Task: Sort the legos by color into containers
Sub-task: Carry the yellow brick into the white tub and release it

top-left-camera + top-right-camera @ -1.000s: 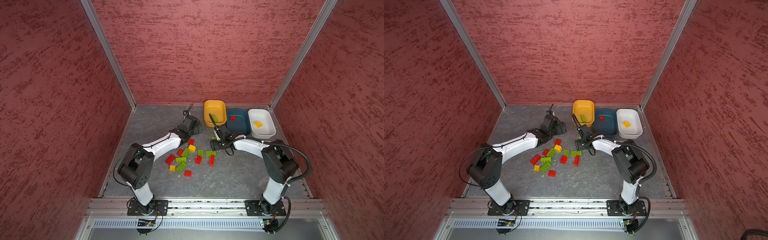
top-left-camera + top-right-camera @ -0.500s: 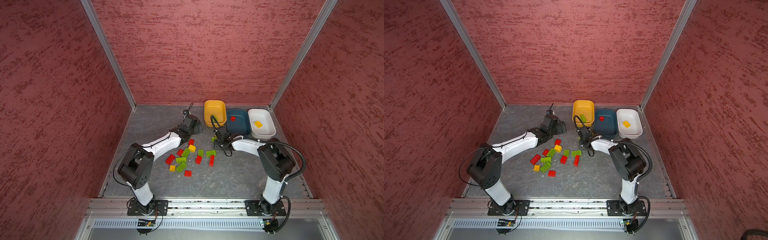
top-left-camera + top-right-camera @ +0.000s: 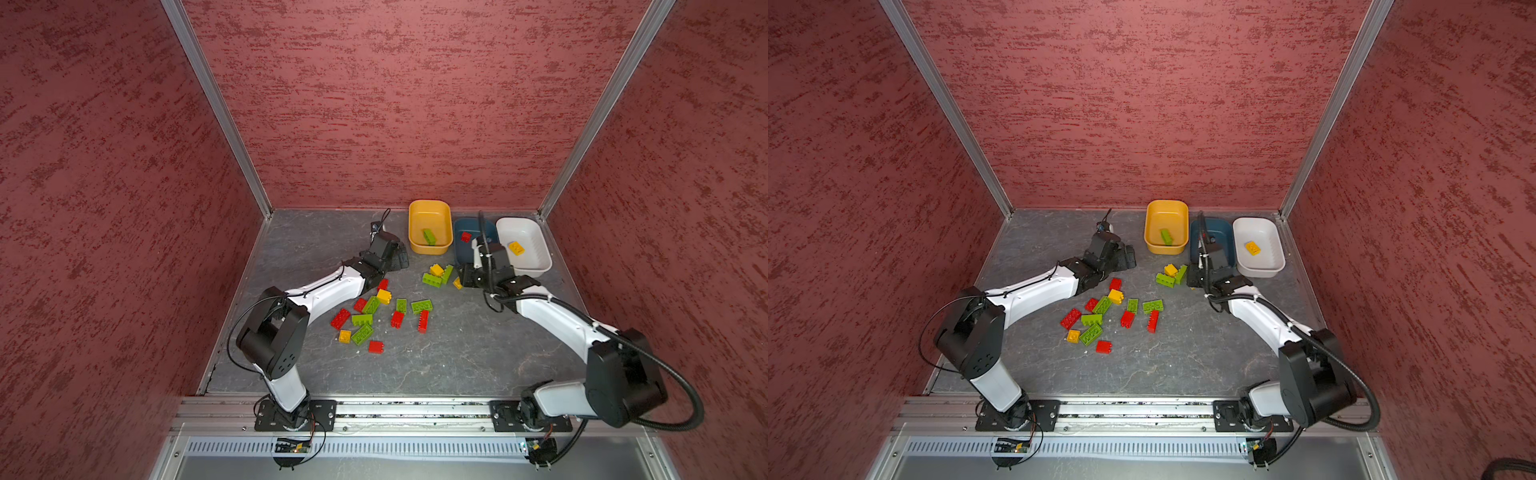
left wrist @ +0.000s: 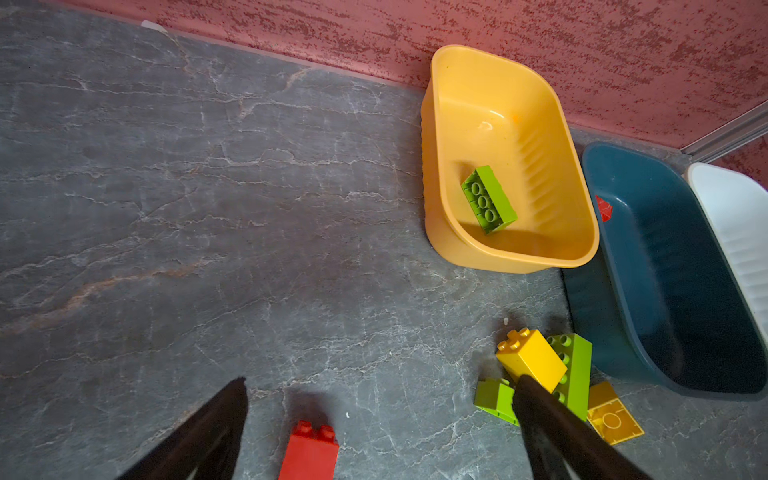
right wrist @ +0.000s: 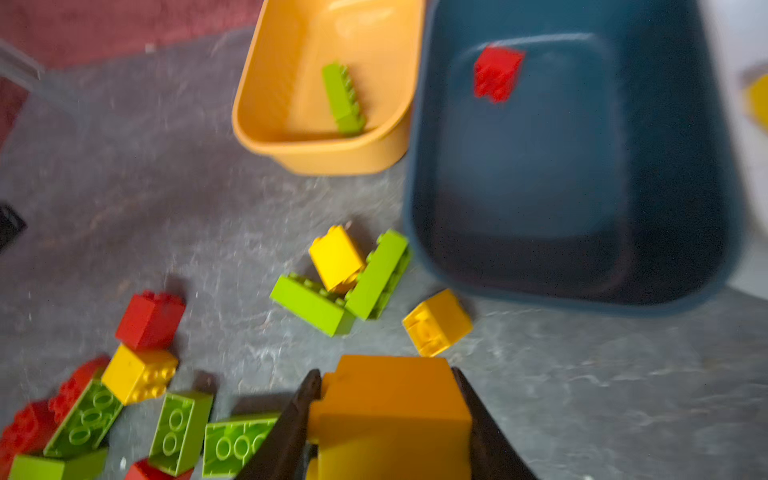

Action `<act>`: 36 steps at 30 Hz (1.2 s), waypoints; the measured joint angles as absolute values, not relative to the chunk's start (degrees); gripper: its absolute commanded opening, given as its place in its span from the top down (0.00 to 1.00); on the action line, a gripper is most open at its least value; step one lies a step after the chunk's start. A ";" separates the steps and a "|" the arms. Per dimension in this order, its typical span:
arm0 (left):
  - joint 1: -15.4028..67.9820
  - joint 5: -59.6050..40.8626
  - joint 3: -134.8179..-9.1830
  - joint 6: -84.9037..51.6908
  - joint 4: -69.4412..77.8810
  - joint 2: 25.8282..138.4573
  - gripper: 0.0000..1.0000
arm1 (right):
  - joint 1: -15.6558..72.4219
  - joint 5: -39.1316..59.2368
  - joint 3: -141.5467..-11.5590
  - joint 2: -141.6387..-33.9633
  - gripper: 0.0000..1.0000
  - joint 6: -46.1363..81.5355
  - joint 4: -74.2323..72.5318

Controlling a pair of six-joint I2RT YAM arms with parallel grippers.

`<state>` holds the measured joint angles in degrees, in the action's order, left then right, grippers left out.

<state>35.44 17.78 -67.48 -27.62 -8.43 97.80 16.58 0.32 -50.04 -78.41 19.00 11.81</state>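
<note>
Grey marbled stone makes up the table (image 3: 457, 365), and the three containers stand in a row at its far edge: a yellow-orange tub (image 3: 428, 250), a dark teal tub (image 3: 462, 258) in the middle and a white tub (image 3: 536, 232) on the right, each touching or just beside its neighbour. So far each holds one brick: a green one (image 3: 429, 237) in the yellow-orange tub, a red one (image 3: 466, 237) in the teal tub and a yellow one (image 3: 516, 248) in the white tub. That fixes the colour scheme.

Most of the legos (image 3: 362, 319) lie unsorted in a loose scatter mid-table between the two arms. A smaller cluster (image 3: 432, 280) of green and yellow sits just in front of the teal tub.

The left gripper (image 4: 381, 382) hangs near the yellow-orange tub with its fingers spread wide and nothing between them. A red brick (image 4: 309, 449) lies on the table below.

The right gripper (image 5: 385, 374) is raised, just in front of the teal tub, and its fingers are clamped on a yellow brick (image 5: 395, 424). The wrist view is blurred, but the brick clearly fills the gap.

The step in hand looks like the carry after a pick, with the task barely begun. By the scheme this brick belongs in the white tub. The next move calls for staying high enough to clear the teal tub's rim, a swing past it to the right, and a release above the white tub's floor.
</note>
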 measured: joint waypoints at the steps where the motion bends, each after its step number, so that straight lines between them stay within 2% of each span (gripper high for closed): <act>1: 35.73 17.96 -67.29 -27.44 -7.90 97.69 0.00 | 13.41 1.34 -50.02 -77.67 0.67 18.83 11.29; 5: 36.32 17.63 -66.17 -26.61 -5.54 96.88 0.00 | 3.84 4.40 -49.89 -78.22 0.66 18.72 9.65; 9: 36.34 16.01 -65.52 -26.06 -3.31 96.38 0.00 | -2.79 6.59 -51.55 -83.44 0.65 17.56 9.89; 15: 36.47 14.41 -65.30 -26.00 -2.22 96.14 0.00 | -5.98 5.72 -63.20 -97.01 0.64 13.37 14.09; 22: 36.77 14.22 -62.83 -26.04 -1.78 93.67 0.00 | -7.29 0.05 -78.15 -108.60 0.62 10.02 17.67; 29: 36.97 15.31 -61.39 -25.69 -1.54 91.83 0.00 | -8.47 -0.62 -84.58 -114.17 0.47 10.31 21.02; 36: 37.01 14.85 -62.13 -25.61 -2.52 92.27 0.00 | -8.49 0.27 -85.14 -114.78 0.33 11.29 22.59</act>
<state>37.01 14.85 -62.13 -25.61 -2.52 92.27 -8.49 0.27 -85.14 -114.78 11.29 22.59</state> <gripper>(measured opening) 0.996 0.652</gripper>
